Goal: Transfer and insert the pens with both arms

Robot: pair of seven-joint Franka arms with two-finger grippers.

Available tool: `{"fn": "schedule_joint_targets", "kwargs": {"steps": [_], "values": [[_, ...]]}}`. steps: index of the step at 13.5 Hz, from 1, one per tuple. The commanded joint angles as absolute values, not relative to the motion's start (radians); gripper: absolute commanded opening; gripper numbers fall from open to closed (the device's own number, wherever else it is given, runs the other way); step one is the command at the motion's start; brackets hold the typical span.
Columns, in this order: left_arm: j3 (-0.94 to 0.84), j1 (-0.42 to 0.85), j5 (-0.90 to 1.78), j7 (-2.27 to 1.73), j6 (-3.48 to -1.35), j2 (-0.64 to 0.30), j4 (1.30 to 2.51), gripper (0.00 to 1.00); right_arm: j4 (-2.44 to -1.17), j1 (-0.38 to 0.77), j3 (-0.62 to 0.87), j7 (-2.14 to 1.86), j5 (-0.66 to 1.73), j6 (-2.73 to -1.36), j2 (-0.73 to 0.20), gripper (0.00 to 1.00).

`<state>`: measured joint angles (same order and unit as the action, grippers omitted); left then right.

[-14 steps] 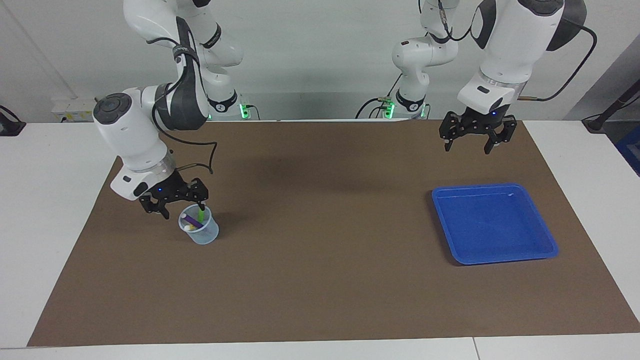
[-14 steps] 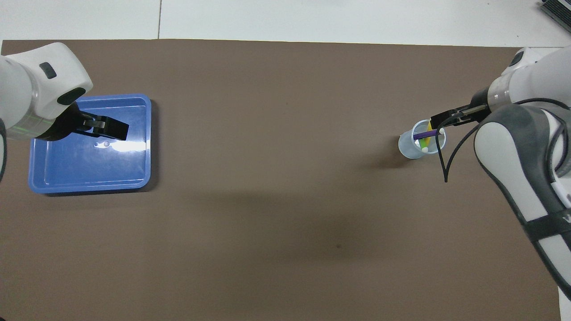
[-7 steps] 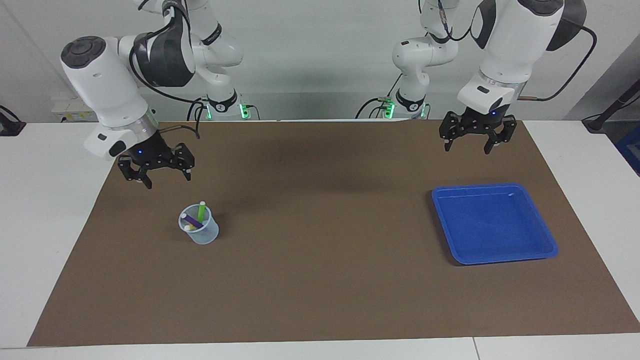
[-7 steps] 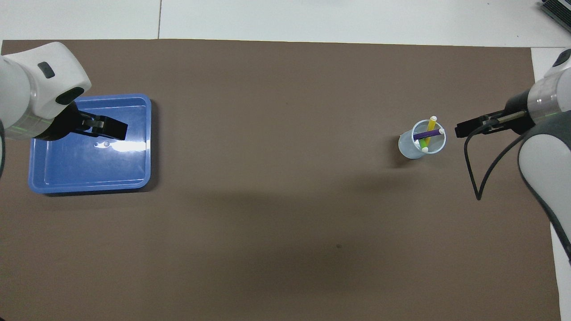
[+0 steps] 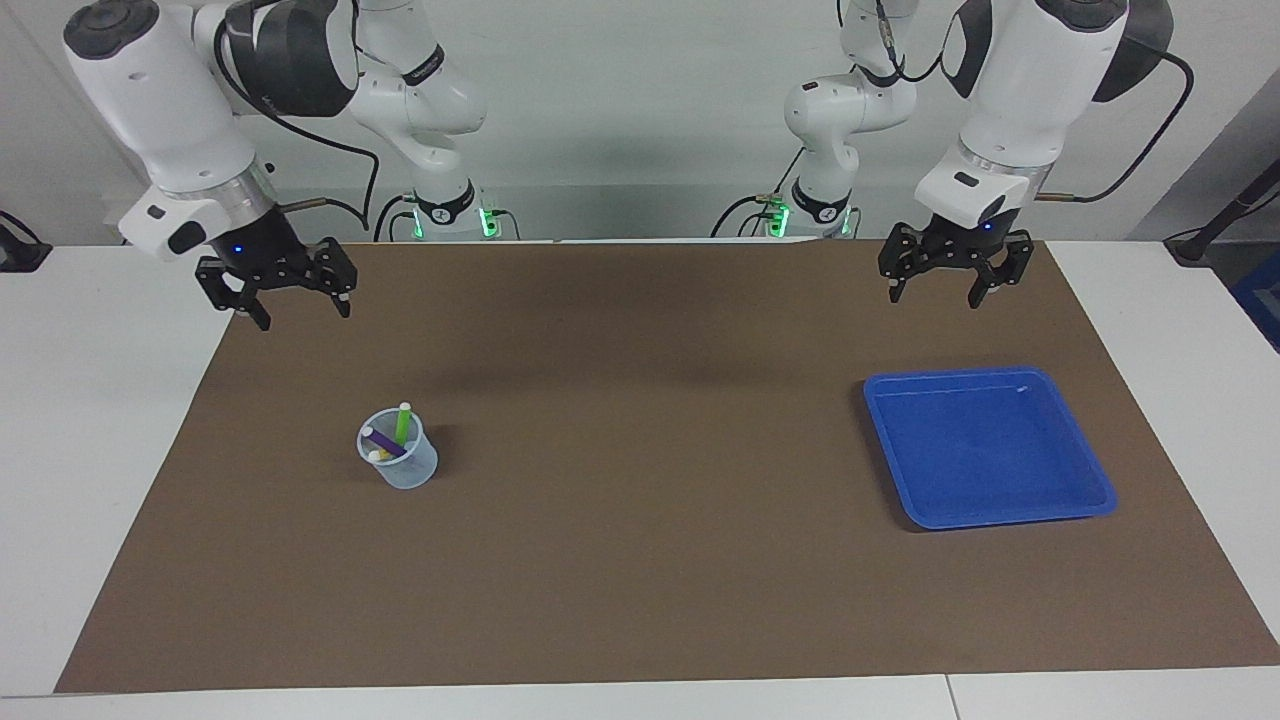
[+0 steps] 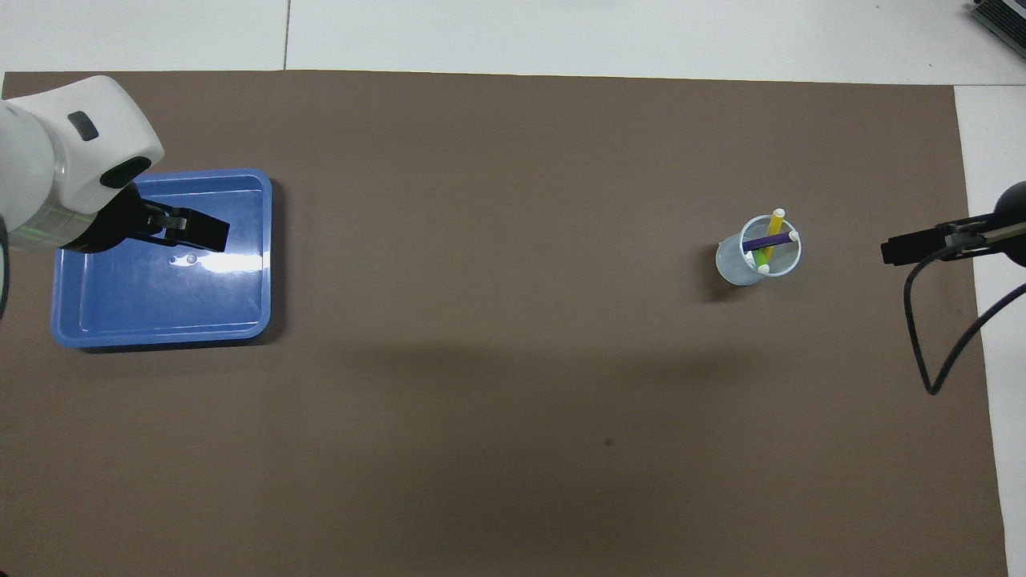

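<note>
**All three pens in the cup, both grippers up and empty**

Nearest the robots: right gripper, raised over the mat's edge at the right arm's end, fingers spread, nothing between them. Left gripper, likewise raised, hanging above the tray's nearer rim at the left arm's end, fingers spread and empty, waiting.

Farther out, toward the right arm's end: clear cup standing upright on the mat, well apart from either gripper. Inside it, green pen leaning nearly upright, whitish cap poking above the rim; purple pen lying slantwise across the mouth; yellow pen mostly hidden in the facing view, plain from overhead, crossing under the purple one. All three in, none on the mat.

About as far out, at the left arm's end: blue tray, with no pen in it.

Judged step: insertion looks finished, with no pen in either gripper and none in the tray. Next move, if any: probably parking both arms clear of the cup, taking care not to knock it.
</note>
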<state>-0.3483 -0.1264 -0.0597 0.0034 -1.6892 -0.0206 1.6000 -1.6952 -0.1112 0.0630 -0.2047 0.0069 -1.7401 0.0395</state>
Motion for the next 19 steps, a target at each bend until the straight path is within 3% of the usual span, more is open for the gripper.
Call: {"fn": "schedule_joint_targets", "kwargs": {"steps": [1, 4, 19], "values": [[-0.335, -0.162, -0.072, 0.005, -1.697, 0.006, 1.62, 1.0, -1.697, -0.118, 0.072, -0.181, -0.021, -1.724, 0.058, 1.0], [-0.316, -0.248, 0.001, 0.014, -1.7, 0.017, 1.611, 1.0, -1.698, -0.123, 0.071, -0.181, -0.021, -1.715, 0.078, 1.0], [-0.319, -0.235, 0.002, 0.011, -1.68, 0.04, 1.629, 1.0, -1.71, -0.147, 0.069, -0.192, -0.02, -1.626, 0.132, 1.0]]}}
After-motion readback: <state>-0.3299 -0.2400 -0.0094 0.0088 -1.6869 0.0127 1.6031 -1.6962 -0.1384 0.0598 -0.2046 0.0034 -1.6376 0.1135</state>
